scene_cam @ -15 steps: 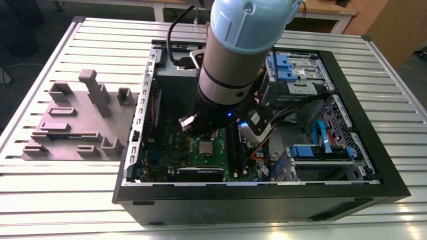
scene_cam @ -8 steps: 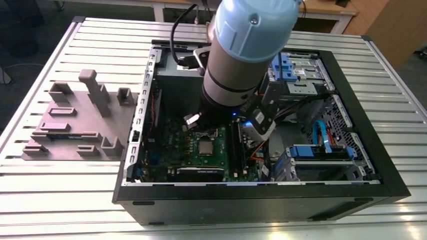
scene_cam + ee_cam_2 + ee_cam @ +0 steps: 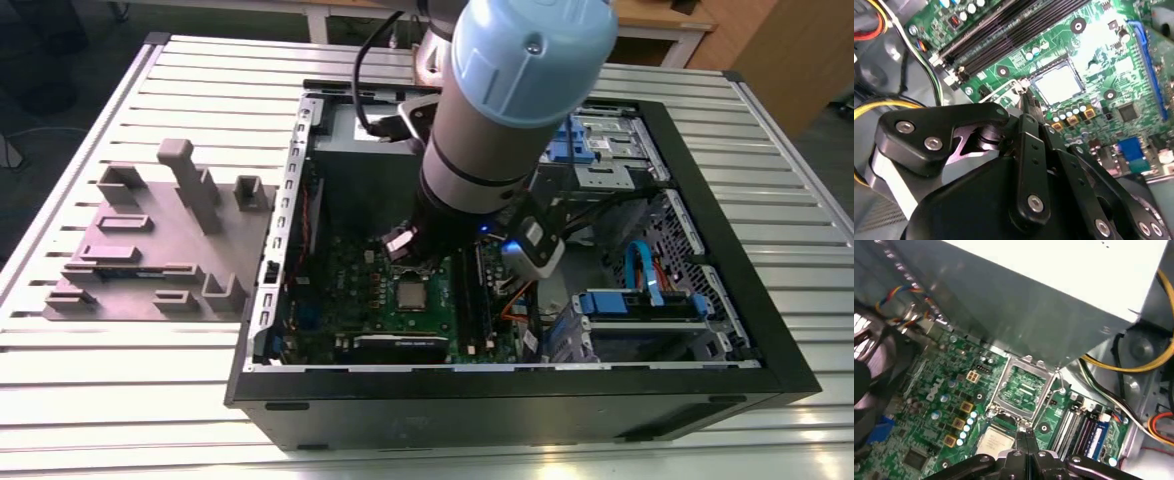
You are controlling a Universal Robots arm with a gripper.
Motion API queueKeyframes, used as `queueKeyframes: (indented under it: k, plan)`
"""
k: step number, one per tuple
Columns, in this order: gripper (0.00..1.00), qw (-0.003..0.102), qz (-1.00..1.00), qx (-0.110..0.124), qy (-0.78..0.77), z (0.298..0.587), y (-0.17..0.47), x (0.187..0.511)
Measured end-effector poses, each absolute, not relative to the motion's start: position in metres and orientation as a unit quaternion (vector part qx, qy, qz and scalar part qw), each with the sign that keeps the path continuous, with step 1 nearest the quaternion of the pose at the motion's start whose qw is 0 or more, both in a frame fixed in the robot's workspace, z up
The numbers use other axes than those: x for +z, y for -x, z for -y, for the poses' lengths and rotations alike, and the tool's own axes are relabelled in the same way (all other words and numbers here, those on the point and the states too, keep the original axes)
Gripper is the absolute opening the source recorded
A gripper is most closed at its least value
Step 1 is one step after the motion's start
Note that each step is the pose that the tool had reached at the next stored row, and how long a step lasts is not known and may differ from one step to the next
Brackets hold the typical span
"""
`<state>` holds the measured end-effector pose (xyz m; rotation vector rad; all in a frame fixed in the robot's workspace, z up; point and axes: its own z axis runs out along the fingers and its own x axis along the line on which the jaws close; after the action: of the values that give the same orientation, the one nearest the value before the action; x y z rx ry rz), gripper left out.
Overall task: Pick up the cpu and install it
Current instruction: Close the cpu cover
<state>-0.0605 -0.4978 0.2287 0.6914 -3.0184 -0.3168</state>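
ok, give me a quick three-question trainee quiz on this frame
1. True or false: the cpu already sits in the motherboard socket.
2. Where does the grey fixture stand? A) on the table, at the exterior view's left of the computer case; B) inside the case; C) on the floor.
3. Fill in: the tool is right beside the ___.
Key: 1 true; 2 A; 3 cpu.
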Motion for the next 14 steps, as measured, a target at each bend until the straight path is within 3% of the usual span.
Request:
queueKeyframes:
  k: [14]
  plan:
    - [0.11, 0.016, 0.962, -0.103, -0.254, 0.488, 0.042, 0.225]
